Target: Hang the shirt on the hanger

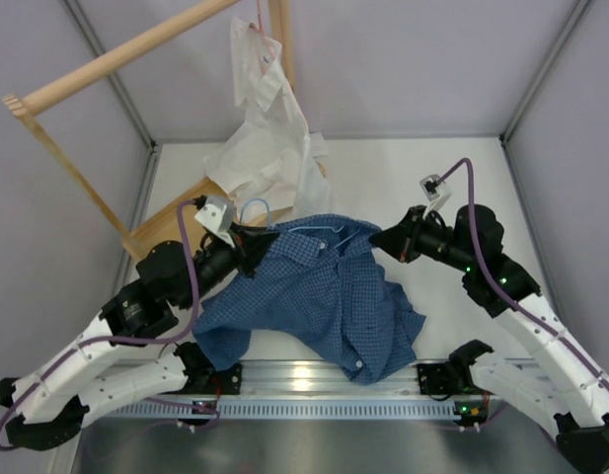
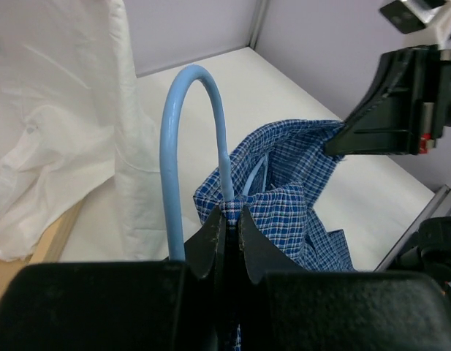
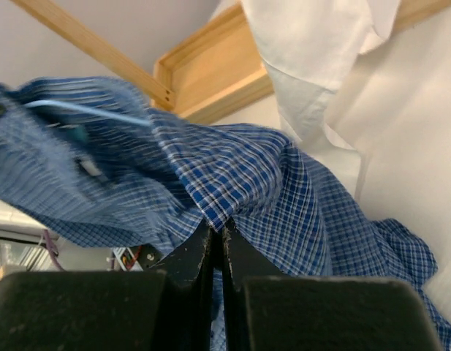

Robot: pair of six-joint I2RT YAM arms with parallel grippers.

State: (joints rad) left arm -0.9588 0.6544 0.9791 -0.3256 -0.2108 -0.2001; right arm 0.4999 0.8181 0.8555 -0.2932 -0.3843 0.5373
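Observation:
The dark blue checked shirt [image 1: 324, 296] hangs stretched between my two grippers above the table, its lower part resting near the front rail. My left gripper [image 1: 253, 244] is shut on the shirt's collar edge [image 2: 283, 212] together with the light-blue wire hanger [image 2: 177, 146], whose hook arches up beside the jaws. The hanger's hook also shows in the top view [image 1: 260, 209]. My right gripper [image 1: 386, 240] is shut on the shirt's other edge [image 3: 232, 183]; a stretch of the hanger wire [image 3: 86, 111] shows under the cloth.
A white shirt [image 1: 269, 118] hangs from a wooden rack [image 1: 116, 59] at the back left, draping onto the table just behind my left gripper. The rack's wooden base [image 1: 171, 222] lies beside the left arm. Grey walls close both sides.

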